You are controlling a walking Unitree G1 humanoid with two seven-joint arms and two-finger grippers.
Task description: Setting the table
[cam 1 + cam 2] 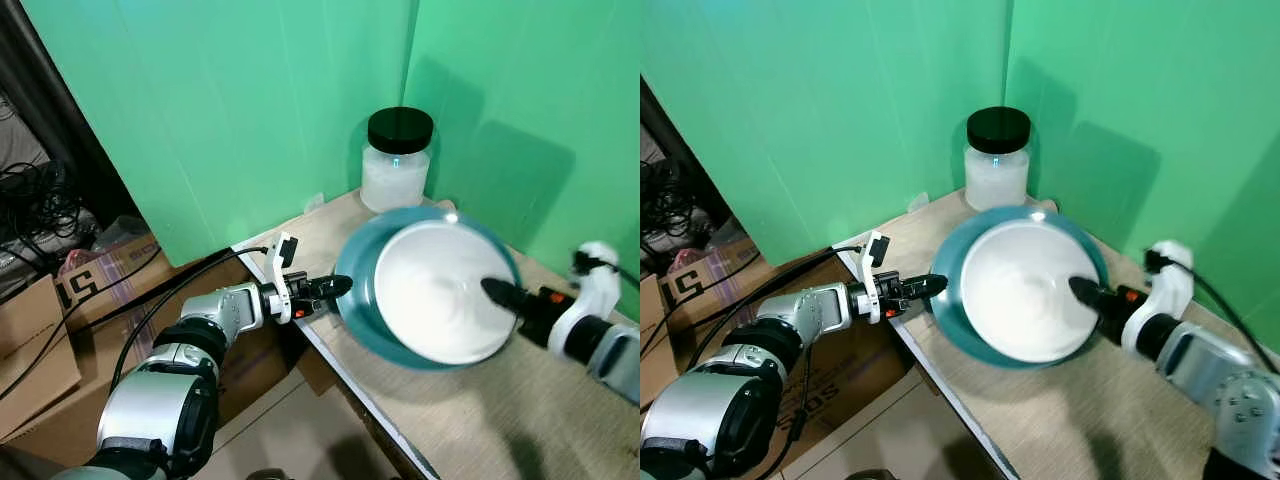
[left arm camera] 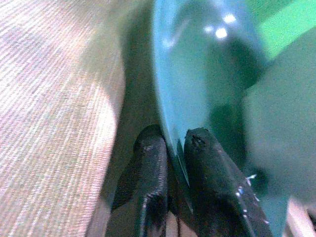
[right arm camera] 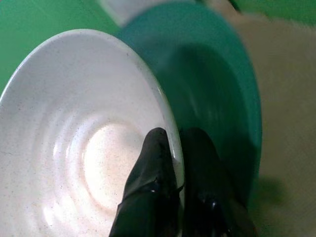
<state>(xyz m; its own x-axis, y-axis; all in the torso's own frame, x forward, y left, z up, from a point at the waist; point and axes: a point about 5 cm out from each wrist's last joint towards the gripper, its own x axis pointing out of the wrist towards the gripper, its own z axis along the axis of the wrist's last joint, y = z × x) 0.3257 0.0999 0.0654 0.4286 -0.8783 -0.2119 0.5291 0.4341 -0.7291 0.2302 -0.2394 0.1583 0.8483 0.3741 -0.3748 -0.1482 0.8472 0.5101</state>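
— Start with what's closest to us. The left tool (image 1: 340,287) comes in over the table's (image 1: 480,420) left edge, and its two black fingers (image 2: 148,173) are pinched shut on the rim of the teal plate (image 1: 362,300), one finger under, one on top.

— And the right tool (image 1: 1083,290)?

— Same sort of hold, but on the white bowl (image 1: 440,290). One finger sits inside the rim, the other outside, closed on the wall. The bowl looks to be sitting in or just above the plate. I can't tell which from here.

— Where's the plate itself?

— Near the table's left edge, toward the far corner. The wrist view suggests the gripped side is tilted up off the wood, though I wouldn't swear it's fully clear.

— How would you expect those two to handle?

— Both look glazed and stiff, ceramic I'd guess, so hard, smooth and slippery under a thin pinch. Fairly heavy for a rim hold too. A plate held from one edge will want to droop and twist between the fingers. And they'll chip or crack if they knock each other or the table.

— So where should they be held?

— Deep on the rim, fingers well past the lip, kept level. The bowl's wall gives a better bite than the plate's shallow edge.

— Anything behind?

— A clear jar (image 1: 397,165) with a black lid, at the far corner against the green backdrop (image 1: 250,100), just beyond the plate. Worth keeping clear of.
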